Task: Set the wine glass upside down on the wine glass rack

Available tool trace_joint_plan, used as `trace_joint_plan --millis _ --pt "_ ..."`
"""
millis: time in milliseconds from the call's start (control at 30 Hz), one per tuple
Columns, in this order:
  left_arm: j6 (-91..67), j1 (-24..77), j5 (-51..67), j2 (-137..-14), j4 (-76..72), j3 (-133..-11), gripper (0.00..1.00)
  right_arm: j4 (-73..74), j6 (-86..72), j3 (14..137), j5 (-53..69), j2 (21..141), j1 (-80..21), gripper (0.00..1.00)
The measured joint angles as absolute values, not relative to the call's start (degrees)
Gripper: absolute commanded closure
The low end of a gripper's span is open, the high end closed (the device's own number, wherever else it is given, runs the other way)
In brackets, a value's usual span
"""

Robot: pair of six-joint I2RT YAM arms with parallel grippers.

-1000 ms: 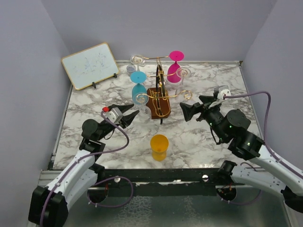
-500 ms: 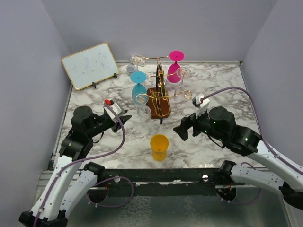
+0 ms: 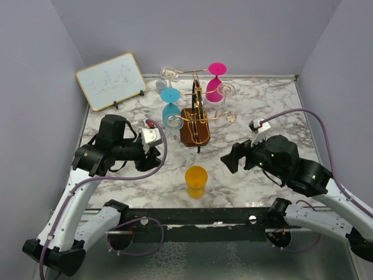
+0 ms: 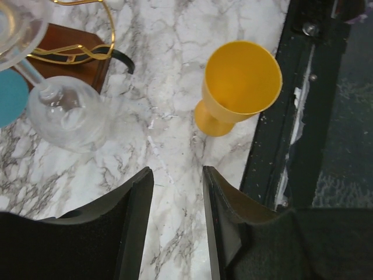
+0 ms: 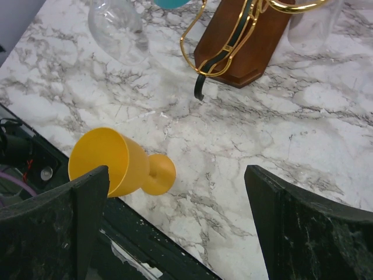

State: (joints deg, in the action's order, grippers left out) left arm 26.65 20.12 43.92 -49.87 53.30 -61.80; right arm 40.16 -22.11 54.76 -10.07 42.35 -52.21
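Observed yellow wine glass (image 3: 196, 181) standing upright, mouth up, on the marble table (image 3: 256, 99), close to the near edge and well apart from the wine glass rack (image 3: 195, 122); not hung on it. Located rack at table centre, farther back than the glass: gold wire arms with curled ends, set on a dark brown wooden base. Recorded on its arms a blue glass (image 3: 171, 100) at left and a pink glass (image 3: 216, 80) at far right, both foot-up, plus a clear glass (image 4: 70, 119) hanging bowl-down just left of the base. Noted a whiteboard (image 3: 111, 80) propped at the far left corner. Found left gripper (image 4: 178, 227) over the table to the left of the yellow wine glass, jaws parted by a narrow gap with only marble showing between them; holding nothing, touching nothing. Found right gripper (image 5: 175, 227) to the right of the yellow wine glass, jaws spread wide, the glass lying just beyond one finger and not between the two; empty.
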Motion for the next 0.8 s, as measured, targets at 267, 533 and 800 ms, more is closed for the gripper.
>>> trace_joint_plan --millis 267,533,800 --pt "27.16 29.41 45.80 -55.53 57.89 -63.57 0.55 42.57 -31.11 54.15 -22.20 40.95 -52.21 0.01" --pt "22.31 41.69 36.38 -62.89 54.46 -65.71 0.58 41.85 -36.27 52.53 -29.82 37.50 -52.21 0.01" --pt "19.73 46.44 32.14 -71.33 51.68 -68.93 0.60 40.29 -38.59 49.69 -30.55 36.58 -52.21 0.01"
